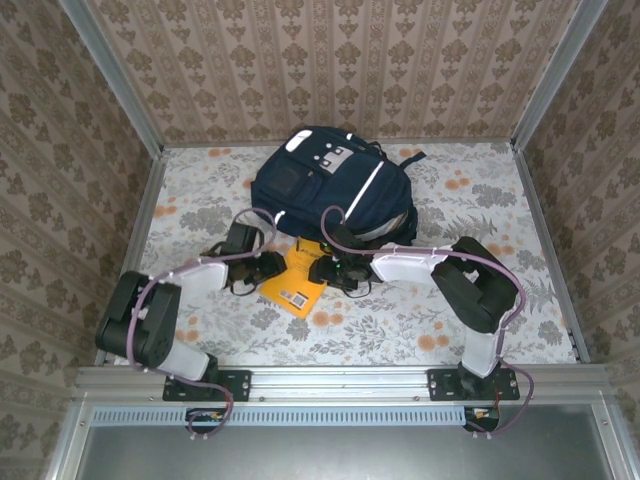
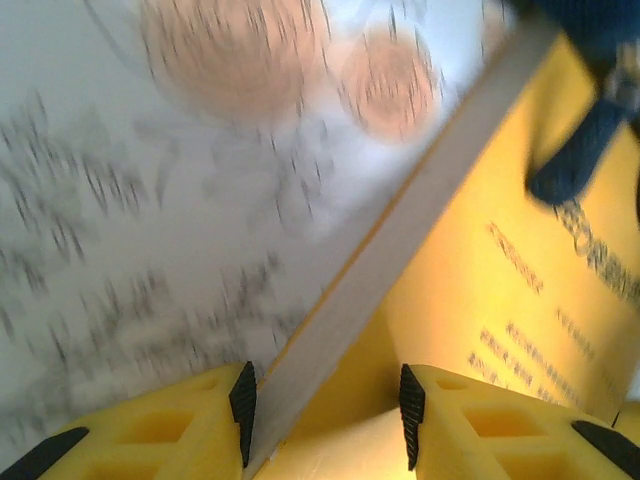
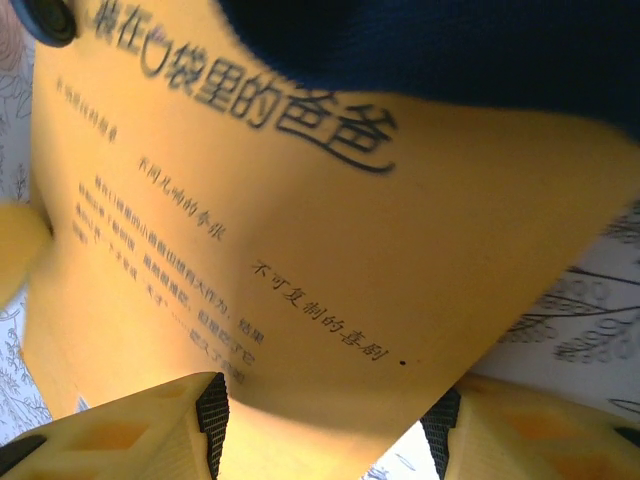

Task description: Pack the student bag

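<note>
The student bag [image 1: 330, 185] is laid at the far middle of the worktop [image 1: 480, 300], long axis running roughly left to right, and the yellow book [image 1: 297, 282] tucked under its near edge is flanked by the left hand [image 2: 325, 400] and right hand [image 3: 325, 420], both part open, nothing gripped, equally near.

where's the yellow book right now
In the top view the yellow book lies on the table near the middle, between the left gripper and right gripper, its far end meeting the student bag's near edge.
</note>
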You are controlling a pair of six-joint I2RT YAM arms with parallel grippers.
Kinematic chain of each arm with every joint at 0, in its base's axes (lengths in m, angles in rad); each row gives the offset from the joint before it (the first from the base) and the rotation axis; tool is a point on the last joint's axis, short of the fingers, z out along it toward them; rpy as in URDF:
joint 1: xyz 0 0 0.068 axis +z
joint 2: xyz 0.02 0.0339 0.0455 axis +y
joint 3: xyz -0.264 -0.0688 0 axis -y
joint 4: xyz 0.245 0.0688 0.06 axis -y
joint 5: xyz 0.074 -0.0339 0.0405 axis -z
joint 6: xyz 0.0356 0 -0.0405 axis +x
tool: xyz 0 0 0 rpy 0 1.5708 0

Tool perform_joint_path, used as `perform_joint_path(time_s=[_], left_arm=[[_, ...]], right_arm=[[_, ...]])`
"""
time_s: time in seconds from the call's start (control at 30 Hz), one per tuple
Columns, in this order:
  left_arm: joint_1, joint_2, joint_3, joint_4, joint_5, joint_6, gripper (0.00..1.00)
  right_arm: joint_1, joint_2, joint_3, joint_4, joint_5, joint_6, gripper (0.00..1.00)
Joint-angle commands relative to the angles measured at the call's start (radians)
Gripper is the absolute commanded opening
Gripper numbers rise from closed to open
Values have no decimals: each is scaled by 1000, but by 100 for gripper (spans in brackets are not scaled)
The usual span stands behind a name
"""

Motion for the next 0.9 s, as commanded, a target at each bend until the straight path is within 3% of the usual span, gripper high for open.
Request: perform_joint_path(time_s=[0.0, 0.3, 0.47, 0.63, 0.77, 0.87], left_arm=[[-125, -45, -47, -109, 83, -120, 44], [-83, 71, 128, -246, 21, 75, 42], [-107, 138, 102, -186, 74, 44, 35], [-134, 108, 45, -142, 82, -5, 36], [-144, 72, 47, -149, 86, -6, 36], [-144, 42, 55, -162, 89, -3, 36]], right_arm=[[-20, -10, -38, 54, 15, 13, 59], [-23, -35, -151, 167, -18, 115, 58], [-24, -41, -213, 367, -86, 189, 54], [-24, -62, -266, 626, -148, 260, 46], [-23, -26, -254, 720, -191, 302, 39], [-24, 6, -256, 766, -200, 326, 26]])
